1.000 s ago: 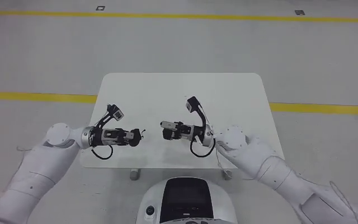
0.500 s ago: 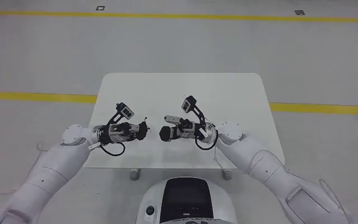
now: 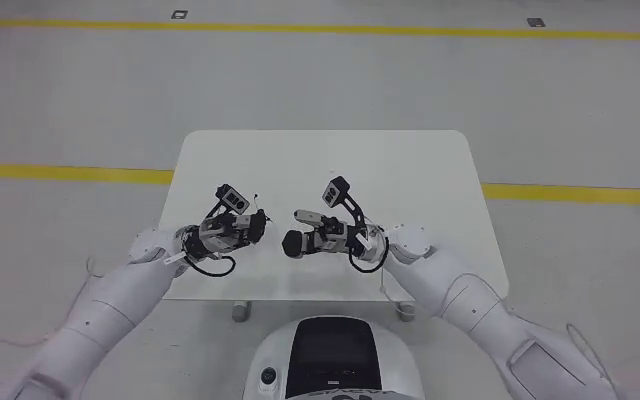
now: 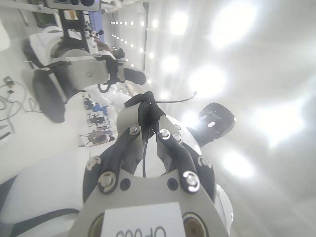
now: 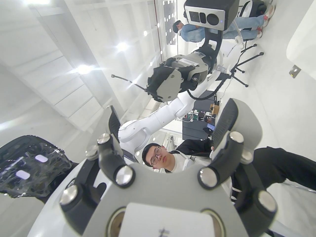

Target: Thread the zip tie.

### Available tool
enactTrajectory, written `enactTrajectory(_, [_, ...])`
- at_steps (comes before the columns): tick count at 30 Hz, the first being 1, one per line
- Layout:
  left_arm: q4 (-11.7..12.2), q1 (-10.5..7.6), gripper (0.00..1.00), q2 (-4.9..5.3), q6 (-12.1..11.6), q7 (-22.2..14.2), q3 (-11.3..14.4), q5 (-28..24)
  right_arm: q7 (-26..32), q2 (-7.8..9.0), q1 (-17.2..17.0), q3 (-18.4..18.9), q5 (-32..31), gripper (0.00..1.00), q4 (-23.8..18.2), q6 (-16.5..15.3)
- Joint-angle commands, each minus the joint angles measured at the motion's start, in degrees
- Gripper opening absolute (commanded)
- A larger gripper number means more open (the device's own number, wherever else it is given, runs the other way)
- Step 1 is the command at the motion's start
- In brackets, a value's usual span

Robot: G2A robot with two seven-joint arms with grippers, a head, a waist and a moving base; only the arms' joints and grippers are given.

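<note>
White table (image 3: 420,170), left tool (image 4: 147,107) pinching zip tie (image 4: 172,101)

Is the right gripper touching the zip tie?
Apart. In the right wrist view, the right gripper has open, empty jaws, while the zip tie sticks out of the left gripper farther off.

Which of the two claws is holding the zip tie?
The left claw: it is shut on the black zip tie, whose thin end sticks out past it. The right claw is open and empty.
</note>
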Motion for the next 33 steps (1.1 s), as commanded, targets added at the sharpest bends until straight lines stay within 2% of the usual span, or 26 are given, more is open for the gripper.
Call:
enactTrajectory(1, [1.13, -0.65, 0.00, -0.54, -0.09, 0.01, 1.06, -0.80, 0.27, -0.40, 0.12, 0.04, 0.23, 1.00, 0.65, 0.00])
enactTrajectory(4, [3.95, -1.92, 0.00, -1.46, -0.49, 0.01, 2.77, -1.26, 0.62, -1.10, 0.11, 0.25, 0.59, 1.00, 1.72, 0.00])
enactTrajectory(8, [9.02, -4.02, 0.00, -2.78, -0.84, 0.01, 4.95, -1.46, 0.82, -1.94, -0.24, 1.20, 0.66, 1.00, 2.97, 0.00])
enactTrajectory(12, [11.01, -5.11, 0.00, -3.78, -0.49, 0.01, 6.29, -2.67, 1.28, -2.48, -0.51, 2.13, 0.52, 1.00, 4.15, 0.00])
enactTrajectory(20, [11.13, -5.18, 0.00, -3.82, -0.47, 0.01, 6.36, -2.64, 0.98, -2.49, -0.63, 2.18, 0.56, 1.00, 4.04, 0.06])
enactTrajectory(22, [10.25, -4.75, 0.00, -3.96, 0.46, 1.47, 5.91, -2.82, -0.68, -2.53, -1.41, 2.85, 0.89, 1.00, 3.52, 0.39])
enactTrajectory(24, [10.73, -4.51, 0.00, -4.04, 0.51, 1.77, 5.45, -2.19, -1.40, -2.60, -1.89, 3.47, 1.21, 1.00, 3.28, 0.00])
enactTrajectory(29, [11.53, -3.65, 0.00, -4.46, 1.06, 0.01, 4.56, -1.46, -0.20, -2.98, -2.31, 4.71, 2.56, 1.00, 3.97, 0.17])
enactTrajectory(33, [11.59, -3.14, 0.00, -4.79, 1.26, 0.01, 4.01, -0.72, 0.75, -3.44, -2.08, 5.03, 3.22, 1.00, 4.75, 0.76])
